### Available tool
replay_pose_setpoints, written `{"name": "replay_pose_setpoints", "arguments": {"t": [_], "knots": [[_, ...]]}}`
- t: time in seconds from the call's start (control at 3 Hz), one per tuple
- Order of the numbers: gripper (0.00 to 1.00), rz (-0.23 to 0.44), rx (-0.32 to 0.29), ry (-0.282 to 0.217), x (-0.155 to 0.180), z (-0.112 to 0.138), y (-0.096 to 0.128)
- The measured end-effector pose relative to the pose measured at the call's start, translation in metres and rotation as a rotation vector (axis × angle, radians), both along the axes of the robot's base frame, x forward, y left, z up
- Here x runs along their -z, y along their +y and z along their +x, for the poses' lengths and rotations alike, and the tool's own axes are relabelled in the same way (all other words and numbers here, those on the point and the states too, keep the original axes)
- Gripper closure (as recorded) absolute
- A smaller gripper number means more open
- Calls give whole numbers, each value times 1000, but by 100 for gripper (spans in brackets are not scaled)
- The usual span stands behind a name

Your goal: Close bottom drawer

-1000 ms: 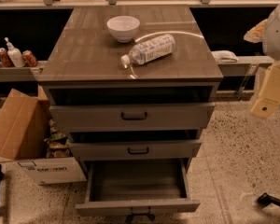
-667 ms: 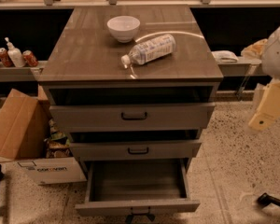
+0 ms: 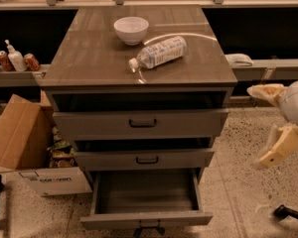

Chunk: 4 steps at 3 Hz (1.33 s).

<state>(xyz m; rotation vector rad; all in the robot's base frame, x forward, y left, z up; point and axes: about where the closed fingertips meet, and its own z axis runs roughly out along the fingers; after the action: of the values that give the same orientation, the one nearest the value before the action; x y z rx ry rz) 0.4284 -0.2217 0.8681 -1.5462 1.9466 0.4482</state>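
The bottom drawer point(image 3: 146, 219) is the lowest and narrowest of the cabinet's three. It is pulled far out and shows its plain grey box inside, with its small black handle point(image 3: 149, 228) at the lower edge of the view. My gripper point(image 3: 256, 127) hangs in the air to the right of the cabinet, well apart from the cabinet. Its two cream fingers point(image 3: 279, 147) are spread apart and hold nothing.
The top drawer point(image 3: 141, 123) and middle drawer point(image 3: 145, 159) stand slightly out. A white bowl point(image 3: 131, 29) and a lying plastic bottle point(image 3: 159, 52) are on the cabinet top. An open cardboard box point(image 3: 20, 143) stands at the left. A black base part point(image 3: 290, 213) is on the floor at the lower right.
My gripper has moved down and a little left. The drawers have not moved.
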Motion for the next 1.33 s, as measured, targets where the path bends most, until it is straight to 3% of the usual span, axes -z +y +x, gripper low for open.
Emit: {"name": "replay_pose_setpoints", "arguments": {"t": [0.33,0.67,1.0,1.33], "knots": [[0,103,-1,-5,-9,-3,11],[0,101,-6,-6,-6,-2,11],[0,62,-92,-23,34,4,24],[0,86,-165,-7,92,12,39]]}}
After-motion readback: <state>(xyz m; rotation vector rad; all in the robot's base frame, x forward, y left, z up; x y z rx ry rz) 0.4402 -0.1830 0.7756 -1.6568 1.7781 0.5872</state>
